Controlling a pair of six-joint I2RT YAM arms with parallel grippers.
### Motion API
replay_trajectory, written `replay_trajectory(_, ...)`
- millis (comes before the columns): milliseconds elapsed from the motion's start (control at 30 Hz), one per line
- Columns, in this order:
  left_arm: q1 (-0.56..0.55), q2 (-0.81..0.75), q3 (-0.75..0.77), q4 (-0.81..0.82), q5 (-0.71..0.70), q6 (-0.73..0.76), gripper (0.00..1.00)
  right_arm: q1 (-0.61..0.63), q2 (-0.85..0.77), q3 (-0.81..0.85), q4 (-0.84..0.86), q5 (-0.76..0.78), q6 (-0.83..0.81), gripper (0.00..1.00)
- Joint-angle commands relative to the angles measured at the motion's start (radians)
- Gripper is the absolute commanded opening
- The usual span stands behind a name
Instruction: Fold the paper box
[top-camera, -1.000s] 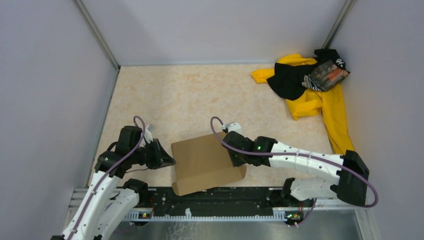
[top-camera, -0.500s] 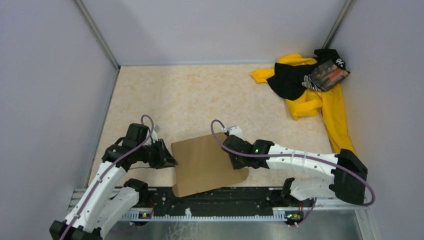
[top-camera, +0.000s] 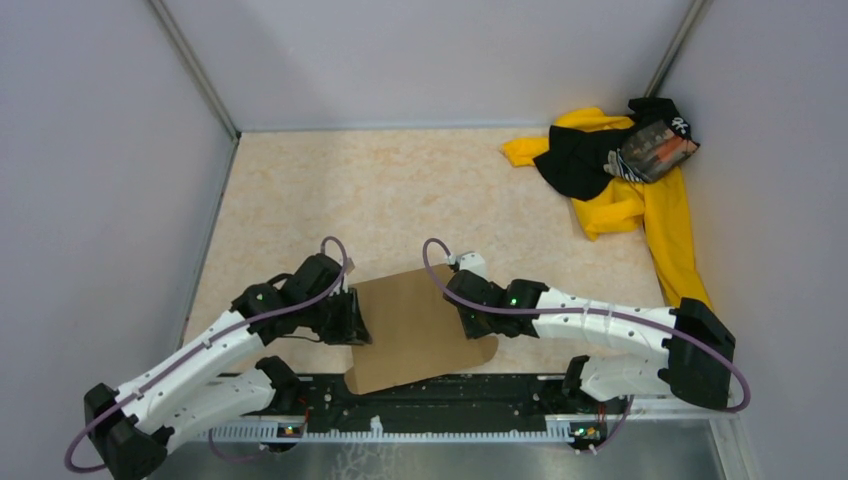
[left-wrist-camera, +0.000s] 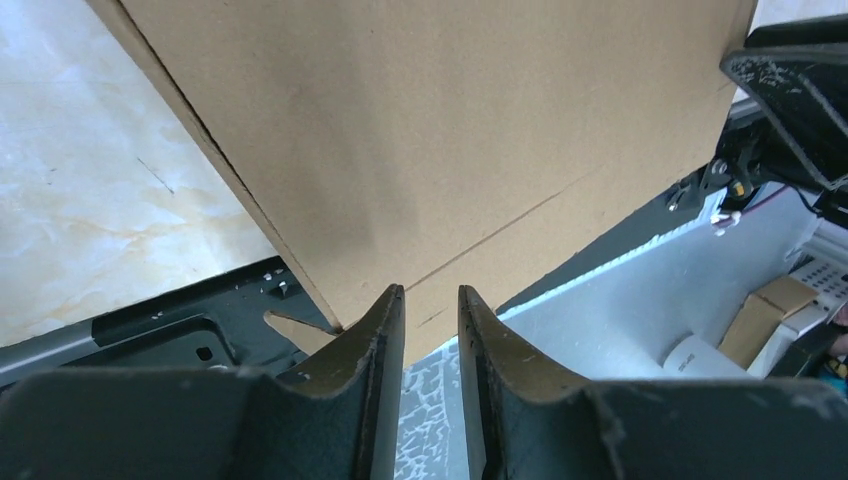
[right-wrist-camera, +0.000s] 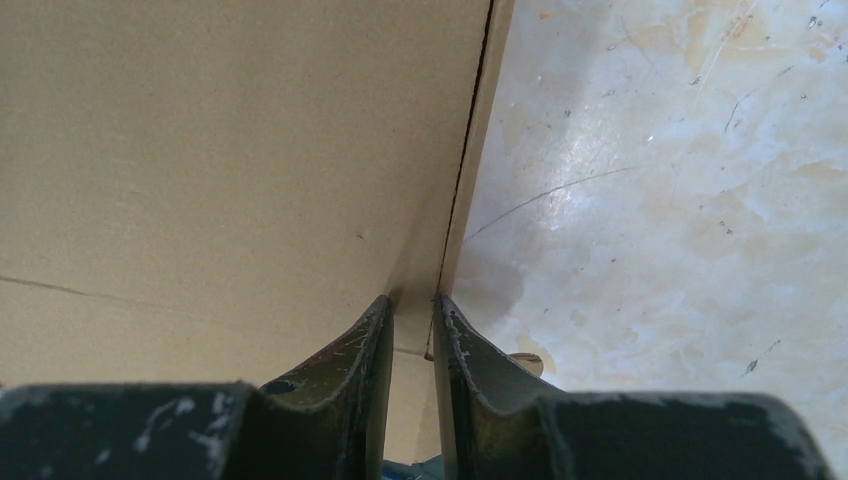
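Pinching the paper box (top-camera: 415, 325) with my right gripper (right-wrist-camera: 410, 298) — it looks mostly folded, with the front flap still to tuck in. My left gripper (left-wrist-camera: 430, 292) is beside it; I cannot tell if it holds.

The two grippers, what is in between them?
The paper box lies between them. The top view shows the left gripper at its left edge and the right gripper at its right edge.
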Motion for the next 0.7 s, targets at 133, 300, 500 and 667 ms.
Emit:
replay_trajectory(133,-0.046,-0.011,-0.069,0.030,-0.056,-0.070,0.32,0.014,0.016,-0.031,0.028,-0.021,0.019,0.23)
replay_trajectory(300,-0.062,0.010,-0.133,0.066,-0.051,-0.080,0.33,0.014,0.009,-0.018,0.014,-0.016,0.018,0.24)
replay_trajectory(500,-0.072,0.002,-0.146,0.053,-0.049,-0.085,0.34,0.014,0.008,-0.022,0.011,-0.016,0.019,0.25)
replay_trajectory(667,-0.072,0.003,-0.048,-0.007,-0.090,-0.061,0.39,0.014,0.020,-0.029,0.025,-0.028,0.025,0.25)
